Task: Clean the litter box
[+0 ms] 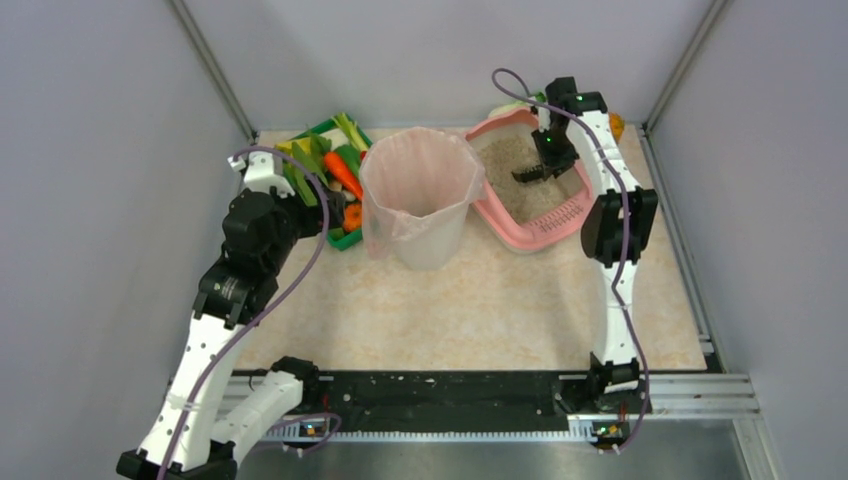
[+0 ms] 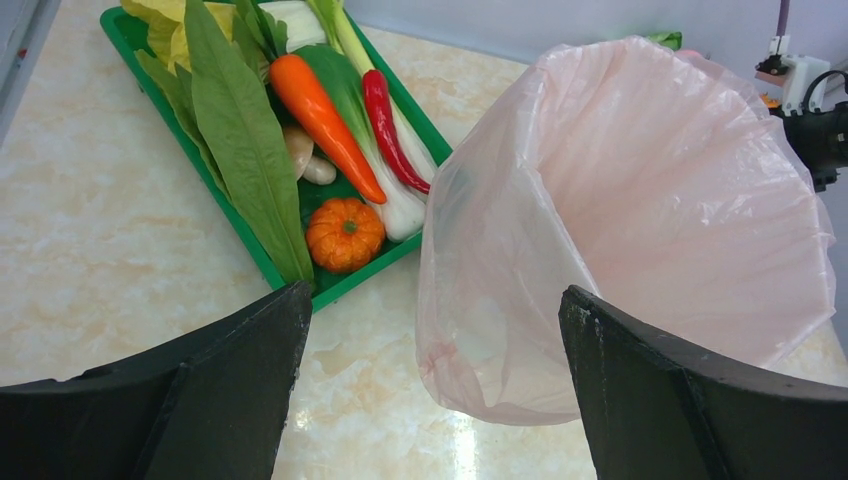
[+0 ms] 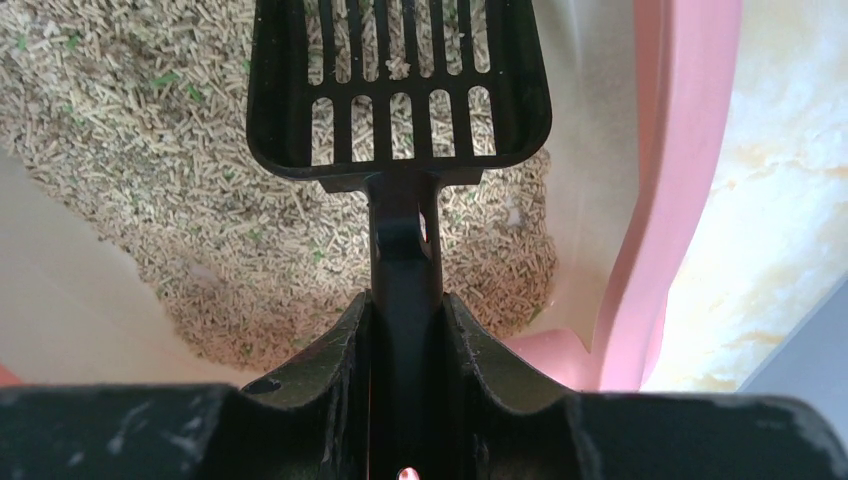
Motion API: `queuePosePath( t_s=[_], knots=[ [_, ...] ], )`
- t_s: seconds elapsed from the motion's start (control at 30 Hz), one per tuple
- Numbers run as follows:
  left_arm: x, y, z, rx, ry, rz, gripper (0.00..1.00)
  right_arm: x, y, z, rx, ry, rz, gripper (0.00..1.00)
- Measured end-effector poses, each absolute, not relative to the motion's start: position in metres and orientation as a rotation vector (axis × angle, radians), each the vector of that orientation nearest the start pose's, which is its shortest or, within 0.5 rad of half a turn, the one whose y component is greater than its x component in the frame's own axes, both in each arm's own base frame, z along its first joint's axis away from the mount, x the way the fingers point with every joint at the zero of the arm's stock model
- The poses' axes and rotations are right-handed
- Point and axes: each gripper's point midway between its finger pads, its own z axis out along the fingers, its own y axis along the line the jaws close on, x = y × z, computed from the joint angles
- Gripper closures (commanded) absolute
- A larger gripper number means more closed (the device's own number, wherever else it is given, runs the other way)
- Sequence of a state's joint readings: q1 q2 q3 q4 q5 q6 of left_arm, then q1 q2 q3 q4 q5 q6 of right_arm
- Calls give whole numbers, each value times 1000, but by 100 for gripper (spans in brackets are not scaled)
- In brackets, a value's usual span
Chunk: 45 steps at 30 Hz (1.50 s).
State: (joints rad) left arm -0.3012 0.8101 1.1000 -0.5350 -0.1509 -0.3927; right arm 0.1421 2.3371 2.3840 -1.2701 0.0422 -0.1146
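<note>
The pink litter box (image 1: 560, 226) sits at the back right, with grey-beige litter (image 1: 520, 180) inside; it also shows in the right wrist view (image 3: 680, 150). My right gripper (image 1: 545, 160) is over the box, shut on the handle of a black slotted scoop (image 3: 400, 80) held above the litter (image 3: 150, 150). In the right wrist view the right gripper (image 3: 405, 310) clamps the handle from both sides. My left gripper (image 2: 430, 330) is open and empty, high over the table beside the pink-lined bin (image 2: 640, 200).
The pink-lined bin (image 1: 415, 190) stands mid-table between the arms. A green tray (image 1: 327, 127) of vegetables lies at the back left; it also shows in the left wrist view (image 2: 350, 282). Grey walls close three sides.
</note>
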Motion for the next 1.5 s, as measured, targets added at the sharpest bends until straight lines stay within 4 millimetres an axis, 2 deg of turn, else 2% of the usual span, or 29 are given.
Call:
queuePosePath(
  t_s=[0.7,0.97,1.1,1.27,1.5],
  knots=[
    [277,-70,340,-209,1806,-336,1,548,73,102,-499,2568,-24,100],
    [274,-69,343,-214,1793,-336,1,556,76,76,-609,2510,-23,100],
    [273,-68,344,-218,1789,-338,1,558,81,52,-667,2471,-16,100],
    [272,-67,346,-222,1782,-335,1,563,85,44,-693,2431,7,100],
    [270,-65,348,-226,1774,-333,1,568,90,42,-690,2379,60,100]
  ],
)
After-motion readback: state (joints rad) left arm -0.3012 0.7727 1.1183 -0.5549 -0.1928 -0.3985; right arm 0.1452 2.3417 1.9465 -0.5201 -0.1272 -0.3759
